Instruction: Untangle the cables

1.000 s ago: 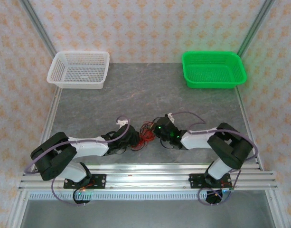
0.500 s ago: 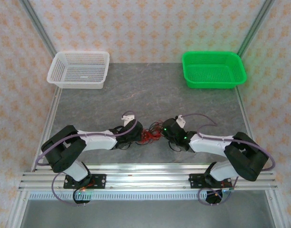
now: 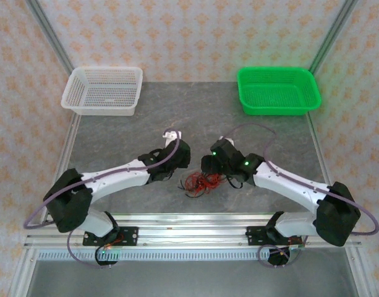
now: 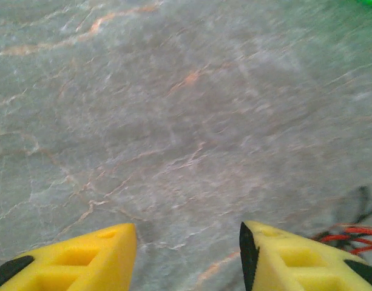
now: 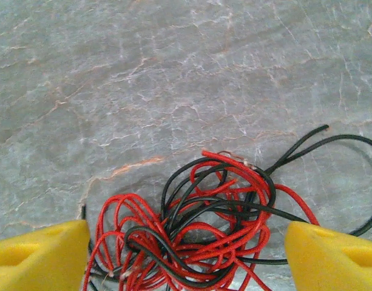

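Grey marbled table (image 3: 177,117), patterned walls on three sides. Noted white basket (image 3: 99,106) at far left and green basket (image 3: 279,106) at far right.

Found cables (image 3: 200,183) bunched in one small red-and-black knot on the bare surface near the front edge, between the two arms and well apart from both baskets.

Saw left gripper (image 4: 189,242) with fingers parted and only bare table between them, a few strands of the knot showing just past its right finger. Saw right gripper (image 5: 187,251) spread wide above the knot (wires underneath, none pinched).

Judged wires very light, limp and thin. Expected no resistance to lifting, but expected the whole knot to drag along with any one strand pulled. Judged the smooth insulation likely to slip, so a firm, fully closed pinch seemed needed.

Marked best hold as the black strand (image 5: 331,140) running free to the right of the knot in the right wrist view (loose end, clear of the red loops). Marked second hold on the dense middle, to pin it during the pull.
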You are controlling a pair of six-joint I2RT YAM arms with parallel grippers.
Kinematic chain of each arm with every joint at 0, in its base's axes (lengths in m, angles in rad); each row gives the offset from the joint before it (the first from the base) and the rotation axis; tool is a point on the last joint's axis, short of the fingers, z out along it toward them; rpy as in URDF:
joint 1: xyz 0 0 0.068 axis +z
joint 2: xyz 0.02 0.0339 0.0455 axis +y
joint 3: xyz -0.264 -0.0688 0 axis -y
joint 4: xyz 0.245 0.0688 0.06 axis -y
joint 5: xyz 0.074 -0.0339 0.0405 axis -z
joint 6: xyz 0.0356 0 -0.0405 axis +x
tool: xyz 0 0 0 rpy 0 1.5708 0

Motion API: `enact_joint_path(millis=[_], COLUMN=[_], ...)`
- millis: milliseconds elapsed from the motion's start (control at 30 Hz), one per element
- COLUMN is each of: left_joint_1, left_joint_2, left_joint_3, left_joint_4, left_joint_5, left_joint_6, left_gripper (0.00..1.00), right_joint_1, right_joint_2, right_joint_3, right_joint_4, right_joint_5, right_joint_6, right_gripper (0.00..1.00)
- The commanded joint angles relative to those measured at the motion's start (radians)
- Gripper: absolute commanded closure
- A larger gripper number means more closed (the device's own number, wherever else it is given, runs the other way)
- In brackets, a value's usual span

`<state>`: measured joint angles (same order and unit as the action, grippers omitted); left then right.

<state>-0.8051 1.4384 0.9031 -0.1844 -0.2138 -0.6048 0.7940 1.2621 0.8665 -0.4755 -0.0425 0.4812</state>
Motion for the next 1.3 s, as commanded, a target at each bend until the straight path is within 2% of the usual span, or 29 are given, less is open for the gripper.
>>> enact_joint_path(millis=[0,100,300,567,767,833,933,1033,1067,1167,1267], left_joint_1=[-0.004,-0.024,-0.057,-0.058,-0.057,-0.057,-0.057,-0.057,-0.057,-0.057,-0.057], left_joint_2=[-0.06,-0.1,-0.226,-0.307,-0.3,-0.301,-0.299,-0.301,-0.302,-0.297,-0.29], left_joint_3=[0.018,-0.02,-0.153,-0.203,-0.211,-0.214,-0.221,-0.22,-0.215,-0.176,-0.122], left_joint_4=[-0.122,-0.136,-0.109,-0.113,-0.098,-0.092,-0.079,-0.07,-0.07,-0.086,-0.102], left_joint_5=[0.113,0.201,0.179,0.126,0.126,0.122,0.115,0.108,0.104,0.096,0.11], left_joint_6=[-0.038,-0.087,-0.18,-0.2,-0.193,-0.19,-0.188,-0.184,-0.18,-0.165,-0.152], left_gripper=[0.47,0.46,0.46,0.46,0.46,0.46,0.46,0.45,0.45,0.45,0.46], right_joint_1=[-0.029,-0.065,-0.097,-0.109,-0.108,-0.108,-0.109,-0.108,-0.109,-0.109,-0.109], right_joint_2=[0.024,0.069,0.152,0.28,0.3,0.299,0.306,0.306,0.297,0.232,0.103], right_joint_3=[0.057,0.089,0.08,-0.031,-0.136,-0.167,-0.2,-0.223,-0.228,-0.225,-0.225], right_joint_4=[-0.134,-0.18,-0.162,0.068,0.25,0.303,0.377,0.451,0.471,0.495,0.511], right_joint_5=[-0.034,-0.048,-0.101,-0.279,-0.392,-0.416,-0.453,-0.484,-0.482,-0.421,-0.287], right_joint_6=[-0.176,-0.266,-0.3,-0.174,-0.052,-0.023,0.011,0.039,0.048,0.066,0.084], right_gripper=[0.16,0.17,0.18,0.19,0.25,0.35,0.6,0.92,0.99,1.0,1.0])
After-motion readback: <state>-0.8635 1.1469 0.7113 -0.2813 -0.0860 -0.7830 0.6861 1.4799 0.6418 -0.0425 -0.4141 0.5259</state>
